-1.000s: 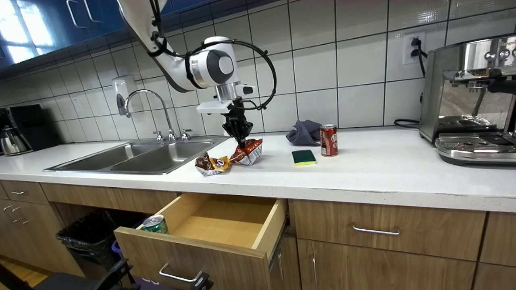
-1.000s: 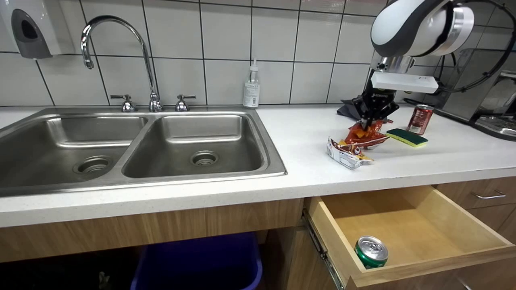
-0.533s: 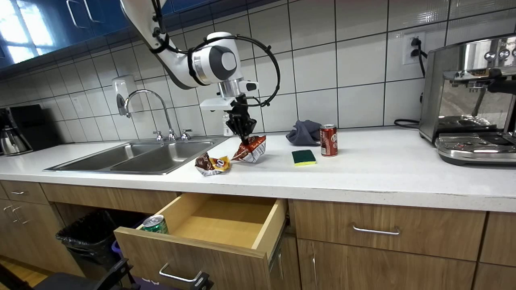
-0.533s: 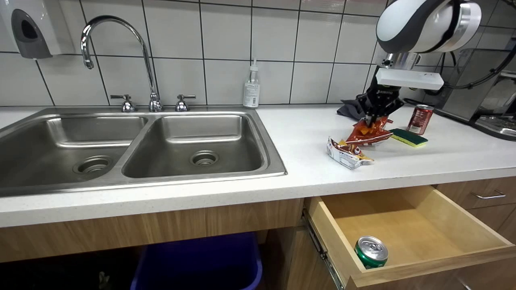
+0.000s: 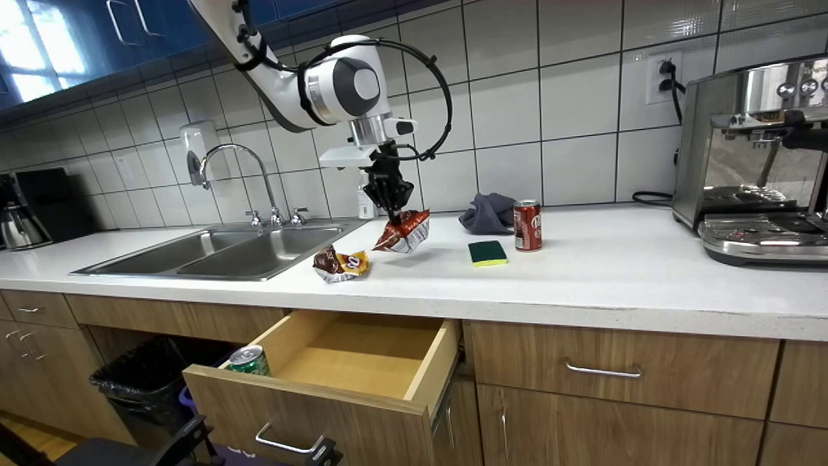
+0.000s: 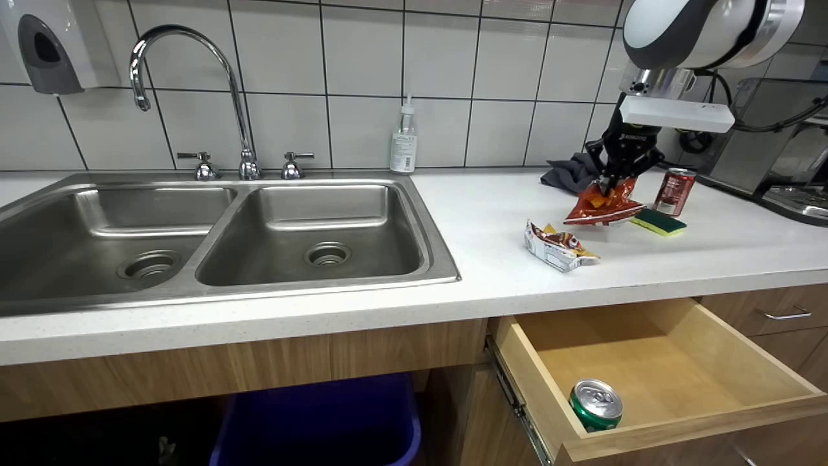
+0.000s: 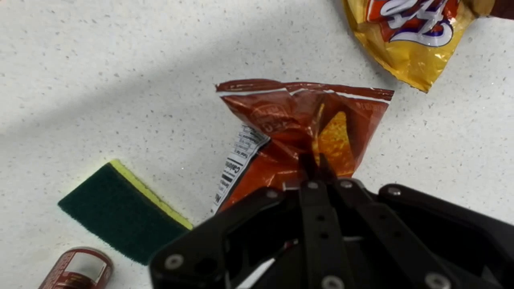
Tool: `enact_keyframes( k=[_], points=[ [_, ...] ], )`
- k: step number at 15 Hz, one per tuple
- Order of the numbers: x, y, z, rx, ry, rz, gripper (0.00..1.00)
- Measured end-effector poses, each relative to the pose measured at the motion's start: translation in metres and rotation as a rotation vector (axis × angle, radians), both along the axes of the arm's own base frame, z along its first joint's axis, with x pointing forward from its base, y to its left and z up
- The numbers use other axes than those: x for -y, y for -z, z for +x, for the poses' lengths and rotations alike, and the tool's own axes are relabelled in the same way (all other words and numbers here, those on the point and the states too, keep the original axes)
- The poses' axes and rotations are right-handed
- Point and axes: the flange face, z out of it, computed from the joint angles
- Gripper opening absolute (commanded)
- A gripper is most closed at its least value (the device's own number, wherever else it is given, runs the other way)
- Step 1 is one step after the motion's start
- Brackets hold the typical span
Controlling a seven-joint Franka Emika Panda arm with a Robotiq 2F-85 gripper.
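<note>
You have the gripper point(image 7: 318, 162) pressed tightly together, with almost no gap in it, and the film of the red chip bag point(image 7: 287, 136) is pinched there, near the bag's middle. This bag hangs just above the white counter point(image 5: 614, 278), with its shadow below, between the yellow-brown snack bag point(image 5: 341, 265) and the sponge point(image 5: 488, 252). So the step in hand seems to be the lift: the grasp itself looks already made. For the next move, I think you need to keep this pinch firm and to gain some more height before any travel to the side, because the snack bag lies near on one side, and the sponge with the red can point(image 5: 528, 225) on the other. The film is soft, so in my judgement it can slip or swing if you hurry.
</note>
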Motion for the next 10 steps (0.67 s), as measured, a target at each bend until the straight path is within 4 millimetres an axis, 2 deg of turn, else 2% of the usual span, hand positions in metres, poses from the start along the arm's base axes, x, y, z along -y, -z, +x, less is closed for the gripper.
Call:
enact_keyframes(
  k=[10],
  points=[
    [0.001, -0.014, -0.047, -0.026, -0.056, -0.002, 0.0]
  ],
)
